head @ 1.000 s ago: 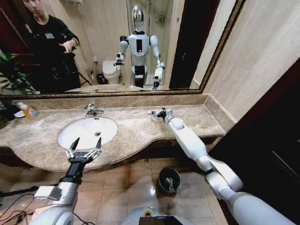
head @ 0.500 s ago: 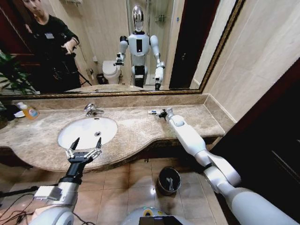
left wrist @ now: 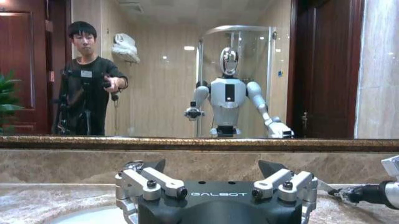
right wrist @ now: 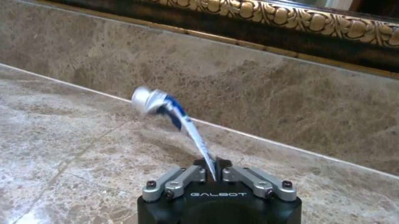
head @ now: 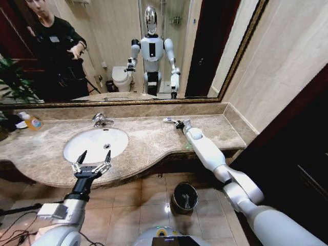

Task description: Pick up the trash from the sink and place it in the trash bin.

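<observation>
Head view: right hand [head: 177, 123] pinches a white tube [right wrist: 163, 108], low over the table [head: 154, 141]; trash bin [head: 184, 197] at 6 o'clock awaits. Left hand [head: 91, 163] hovers spread, idle.

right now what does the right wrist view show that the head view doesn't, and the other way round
Right wrist view alone: the blue stripe and capped end of the slim white tube, and the right gripper's fingers shut on its flat tail.

Head view alone: the oval white ceramic sink, the open left gripper at its front edge, and the dark round trash bin on the floor.

Both: the beige-brown marble counter and the held tube.
</observation>
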